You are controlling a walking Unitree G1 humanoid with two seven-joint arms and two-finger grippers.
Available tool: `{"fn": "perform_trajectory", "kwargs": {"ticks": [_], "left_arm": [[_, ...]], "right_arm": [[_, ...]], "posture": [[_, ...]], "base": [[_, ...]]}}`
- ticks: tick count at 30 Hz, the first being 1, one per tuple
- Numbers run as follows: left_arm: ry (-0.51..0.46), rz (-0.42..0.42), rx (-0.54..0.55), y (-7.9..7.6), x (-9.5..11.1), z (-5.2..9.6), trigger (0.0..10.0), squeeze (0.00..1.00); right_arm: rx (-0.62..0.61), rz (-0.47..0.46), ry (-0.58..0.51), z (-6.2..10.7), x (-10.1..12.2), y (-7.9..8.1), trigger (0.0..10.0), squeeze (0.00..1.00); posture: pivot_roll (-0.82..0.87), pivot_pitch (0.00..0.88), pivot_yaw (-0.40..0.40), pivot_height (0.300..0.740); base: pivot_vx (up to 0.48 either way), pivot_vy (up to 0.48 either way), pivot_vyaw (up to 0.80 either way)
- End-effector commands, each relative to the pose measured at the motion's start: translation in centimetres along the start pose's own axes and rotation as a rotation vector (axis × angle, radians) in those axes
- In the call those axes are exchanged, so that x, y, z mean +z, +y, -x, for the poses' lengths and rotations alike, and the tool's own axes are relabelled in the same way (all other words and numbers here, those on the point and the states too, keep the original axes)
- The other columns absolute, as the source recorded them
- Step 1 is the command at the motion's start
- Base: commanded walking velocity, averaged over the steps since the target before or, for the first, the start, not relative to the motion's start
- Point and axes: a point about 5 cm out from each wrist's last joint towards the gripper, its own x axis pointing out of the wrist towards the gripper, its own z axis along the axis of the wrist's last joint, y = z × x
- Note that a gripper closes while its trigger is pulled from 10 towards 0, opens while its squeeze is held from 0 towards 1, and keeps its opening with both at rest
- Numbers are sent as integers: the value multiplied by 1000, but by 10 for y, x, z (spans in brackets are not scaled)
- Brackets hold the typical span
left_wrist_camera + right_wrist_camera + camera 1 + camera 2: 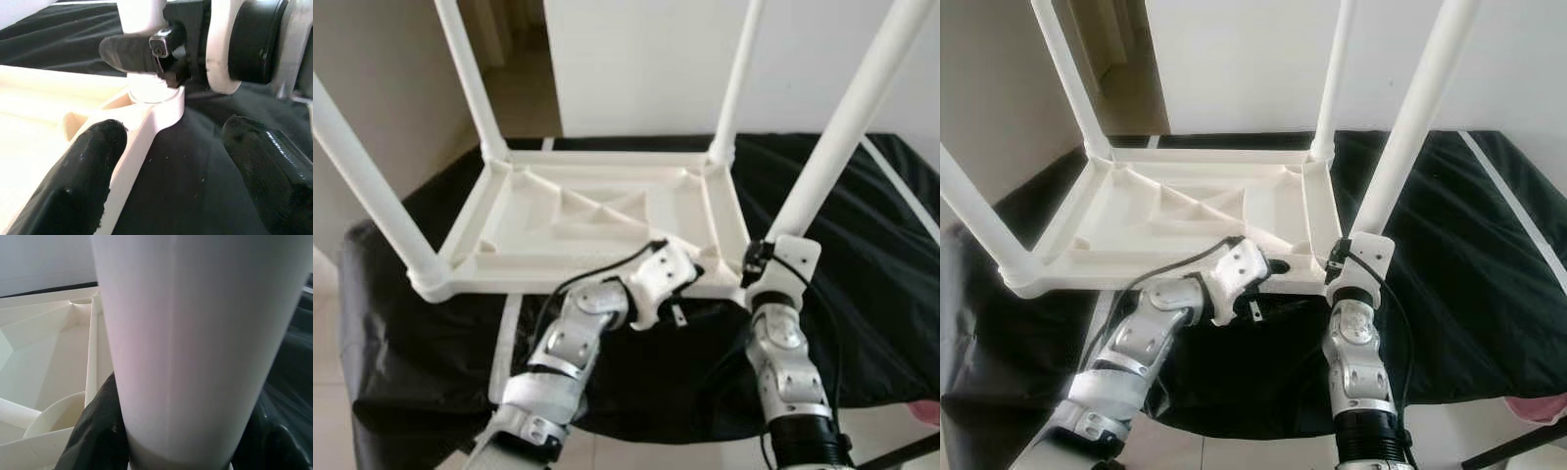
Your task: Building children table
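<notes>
Lying upside down on a bench draped in black cloth (pixel 862 245), a white plastic children's table (pixel 597 220) is seen with four legs pointing up. The near right leg (pixel 832 147) is clenched at its base by the right end effector (pixel 171 440). The left end effector (pixel 171 161) is held released, straddling the table's near rim beside that leg
</notes>
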Motion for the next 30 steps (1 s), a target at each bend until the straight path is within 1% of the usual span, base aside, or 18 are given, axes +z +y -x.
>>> {"fn": "perform_trajectory", "kwargs": {"ticks": [1,5,6,8,9,11,12,15,17,20,21,22,24,25,26,27,28,30], "left_arm": [[17,-5,430,22,-3,5,10000,0],[-3,12,425,23,-3,7,10000,0],[-7,8,423,22,-2,7,10000,0],[-9,5,422,21,-2,7,10000,0],[-13,1,416,20,-2,7,10000,0],[-15,-2,412,19,-2,6,10000,0],[-43,14,394,17,2,7,10000,0],[-55,43,378,16,2,8,10000,0],[-56,46,376,16,2,8,10000,0],[-79,37,344,12,4,10,10000,0],[-79,37,344,12,4,10,10000,0],[-87,33,327,10,4,10,10000,0],[-102,26,300,5,5,11,10000,0],[-102,26,300,5,5,11,10000,0],[-107,28,292,4,5,11,10000,0],[-107,18,279,1,5,11,10000,0],[-107,18,279,1,5,11,10000,0],[-117,4,252,-5,5,11,10000,0]], "right_arm": [[-71,-12,119,5,-22,-12,10000,0],[-41,-41,115,5,-19,-9,10000,0],[-29,-45,99,5,-17,-8,10000,604],[-21,-45,88,4,-15,-7,10000,604],[-15,-46,79,4,-14,-7,10000,1000],[-13,-45,76,3,-13,-7,10000,1000],[15,-46,53,2,-9,-8,10000,1000],[50,-51,32,1,-5,-9,10000,1000],[58,-46,24,1,-4,-10,10000,1000],[130,-32,-22,-1,4,-19,10000,1000],[130,-32,-22,-1,4,-19,10000,1000],[166,-34,-41,-2,7,-23,10000,1000],[287,-19,-73,-3,11,-27,10000,1000],[287,-19,-73,-3,11,-27,10000,1000],[322,-12,-83,-3,12,-27,10000,1000],[352,-3,-82,-4,12,-29,10000,0],[352,-3,-82,-4,12,-29,10000,0],[414,42,-78,-9,12,-32,10000,0]], "posture": [[-112,0,37,740],[-107,0,38,740],[-104,0,37,740],[-103,0,38,740],[-101,0,38,740],[-101,0,38,740],[-97,0,35,740],[-93,0,33,740],[-92,0,33,740],[-85,0,27,740],[-85,0,27,740],[-84,0,26,740],[-84,0,24,740],[-84,0,24,740],[-84,0,24,740],[-84,0,25,740],[-84,0,25,740],[-88,0,31,740]], "base": [[0,0,0],[0,0,0],[0,0,0],[0,0,0],[0,0,0],[0,0,0],[0,0,0],[0,0,0],[0,0,0],[0,0,0],[0,0,0],[0,0,0],[0,0,0],[0,0,0],[0,0,0],[0,0,0],[0,0,0],[0,0,0]]}}
